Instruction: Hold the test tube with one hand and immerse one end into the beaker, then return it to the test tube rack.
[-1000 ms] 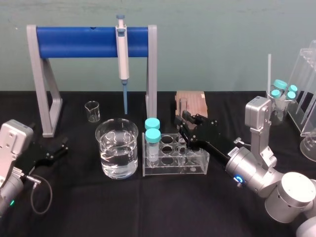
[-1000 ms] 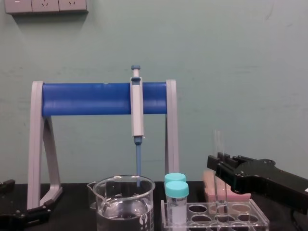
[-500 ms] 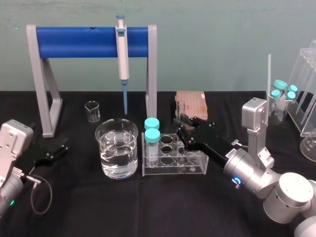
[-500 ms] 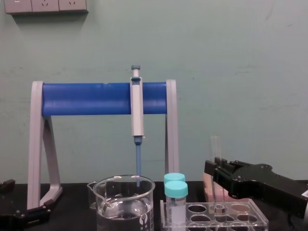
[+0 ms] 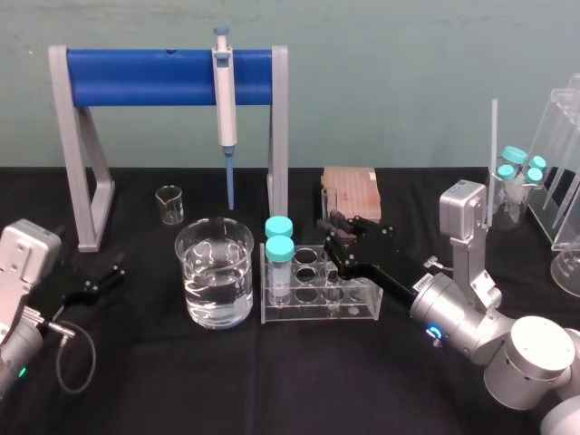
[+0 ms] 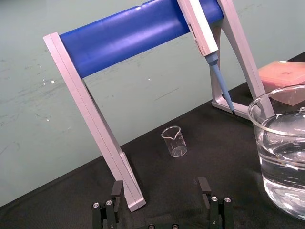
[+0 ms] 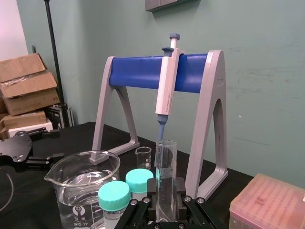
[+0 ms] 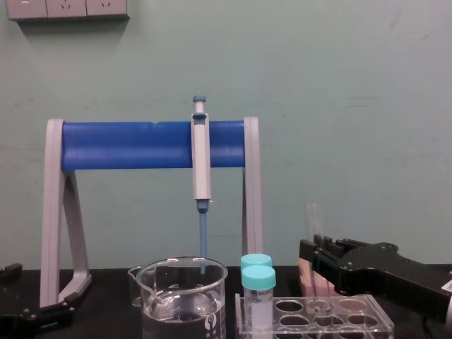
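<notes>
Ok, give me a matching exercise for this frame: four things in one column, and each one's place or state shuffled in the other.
Things:
1. test tube
2. beaker
3. pipette
4. left gripper

Places or states:
A. hanging from the blue bar
B. open, parked at far left
C. held upright in the rack by the right gripper
D. holding clear liquid, just left of the rack

Pairs: 1-C, 2-D, 3-A, 4-B

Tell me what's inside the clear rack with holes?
Two teal-capped vials and the test tube, gripped by the right gripper. Its fingers hide some holes. Left gripper sits aside, open.
</notes>
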Robot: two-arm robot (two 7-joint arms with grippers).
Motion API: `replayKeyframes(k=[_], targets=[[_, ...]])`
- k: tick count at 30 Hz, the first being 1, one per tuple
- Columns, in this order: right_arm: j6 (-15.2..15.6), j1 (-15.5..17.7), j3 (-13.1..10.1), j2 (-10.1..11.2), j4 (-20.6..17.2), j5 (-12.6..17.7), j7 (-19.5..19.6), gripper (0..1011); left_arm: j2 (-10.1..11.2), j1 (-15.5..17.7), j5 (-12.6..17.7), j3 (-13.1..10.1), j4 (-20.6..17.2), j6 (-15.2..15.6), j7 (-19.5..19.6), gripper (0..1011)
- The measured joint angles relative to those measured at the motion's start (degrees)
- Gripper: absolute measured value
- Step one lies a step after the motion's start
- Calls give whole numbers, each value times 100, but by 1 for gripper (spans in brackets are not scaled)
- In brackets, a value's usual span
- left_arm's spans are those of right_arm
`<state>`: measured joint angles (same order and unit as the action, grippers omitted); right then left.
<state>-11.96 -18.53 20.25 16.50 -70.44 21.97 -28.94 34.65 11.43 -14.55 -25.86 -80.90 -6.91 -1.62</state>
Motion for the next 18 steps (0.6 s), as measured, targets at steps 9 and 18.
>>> replayKeyframes(k=[9, 18], targets=[[0, 0, -6, -3, -4, 8, 0, 228, 0, 0, 0, 0, 0, 0, 0, 1000], [-3, 3, -11, -5, -5, 17, -2, 442, 0, 0, 0, 0, 0, 0, 0, 1000]])
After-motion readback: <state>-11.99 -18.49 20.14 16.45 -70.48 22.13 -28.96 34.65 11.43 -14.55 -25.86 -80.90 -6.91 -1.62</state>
